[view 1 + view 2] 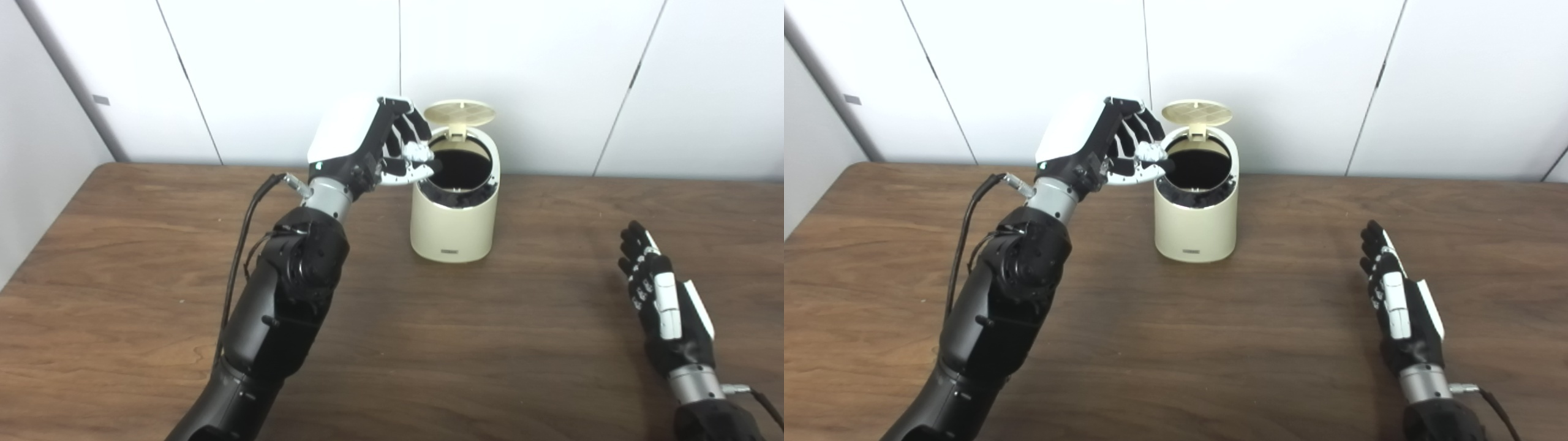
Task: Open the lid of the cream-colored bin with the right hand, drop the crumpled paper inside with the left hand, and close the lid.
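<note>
Left eye view is showing the wooden table (153, 257) running wide and bare across the left of the frame. Left of centre, the left hand (373, 144) is reaching up to the cream-colored bin (453, 220), its fingers pinching the crumpled paper (418, 150) just over the near-left rim of the opening. The bin is standing upper centre, close to the table's far edge, its lid (460, 113) tipping upright behind the mouth. At lower right, well apart, the right hand (664, 303) is resting with fingers extended, holding nothing.
</note>
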